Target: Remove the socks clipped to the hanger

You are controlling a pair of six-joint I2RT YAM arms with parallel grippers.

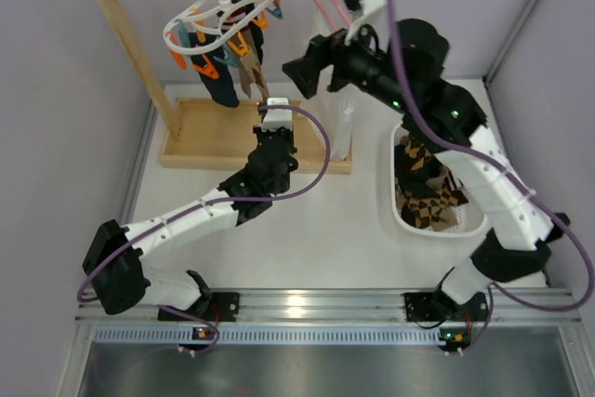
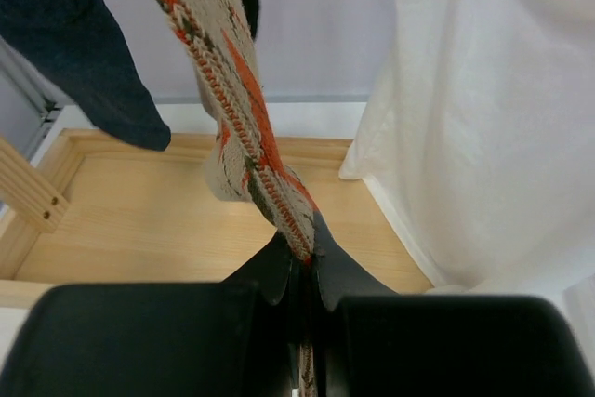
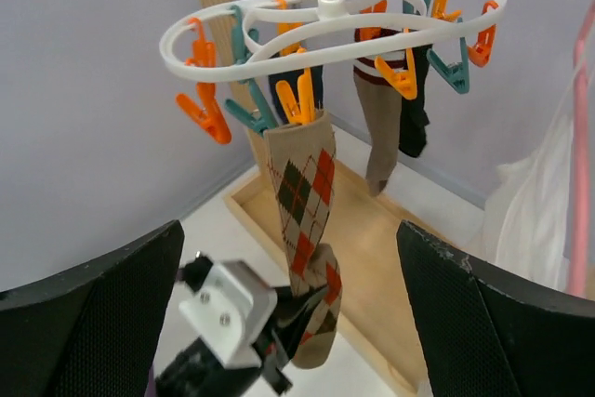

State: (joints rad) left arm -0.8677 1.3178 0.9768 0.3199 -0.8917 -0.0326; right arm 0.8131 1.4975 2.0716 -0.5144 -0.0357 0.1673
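- Gripping the argyle sock (image 3: 302, 202) near its toe, the left gripper (image 2: 302, 262) has its jaws pinched tight on the fabric.
- The sock hangs from an orange clip (image 3: 299, 99) on the hanger (image 3: 327, 8).
- The right gripper (image 1: 299, 73) hovers beside the hanger, fingers spread wide, holding nothing.
- More socks (image 3: 379, 127) hang clipped at the hanger's far side.
- Others lie in the basket (image 1: 429, 230).

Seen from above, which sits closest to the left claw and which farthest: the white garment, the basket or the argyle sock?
From the left gripper, in the top view:
1. the argyle sock, pinched in its jaws, hanging just ahead.
2. the white garment, hanging to its right.
3. the basket, farther right, nearer the arm bases.
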